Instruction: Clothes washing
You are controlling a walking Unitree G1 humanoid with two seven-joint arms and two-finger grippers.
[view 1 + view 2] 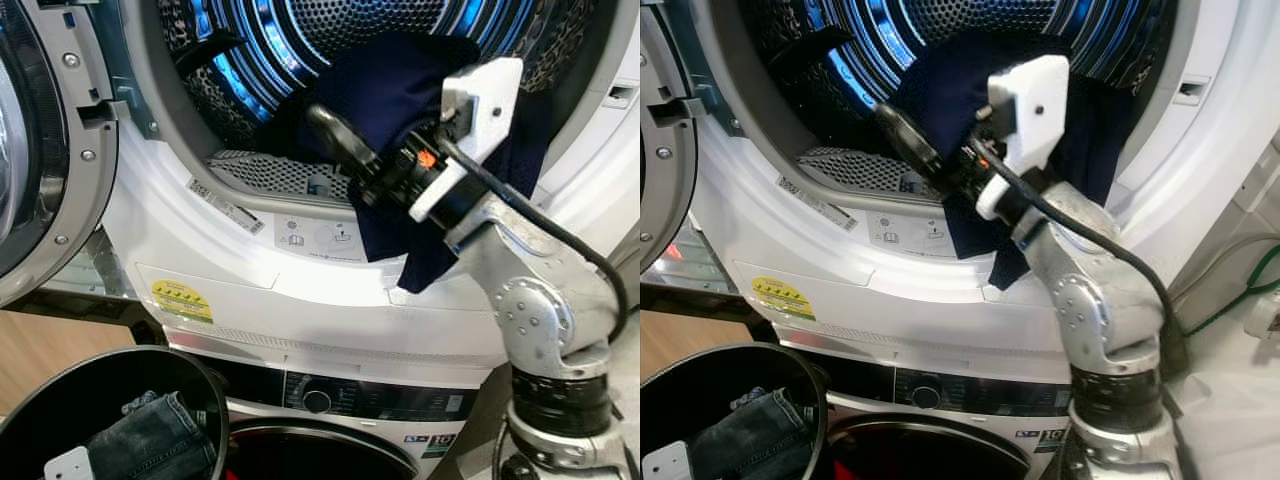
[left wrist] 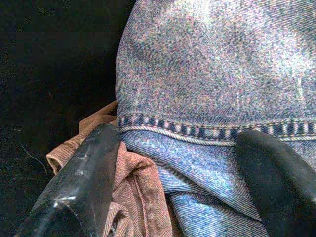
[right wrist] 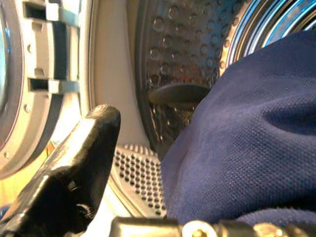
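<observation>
A navy garment (image 1: pixel 390 110) lies half in the upper machine's drum (image 1: pixel 270 40) and hangs down over the white door rim. My right gripper (image 1: pixel 345 140) is raised at the drum mouth, right against this cloth. It is open: one black finger (image 3: pixel 94 158) stands free, while the navy cloth (image 3: pixel 247 138) drapes over the other. My left gripper (image 2: pixel 177 143) is down in the black basket (image 1: pixel 60 390), open, its fingers spread just above blue jeans (image 2: pixel 212 74) and a brownish-pink garment (image 2: pixel 133 187).
The upper machine's round door (image 1: pixel 40 150) stands open at the left. Below is a second machine with a dial panel (image 1: pixel 320 400). The basket with jeans (image 1: pixel 150 435) stands on the floor at lower left. A green cable (image 1: pixel 1240 290) runs at the right.
</observation>
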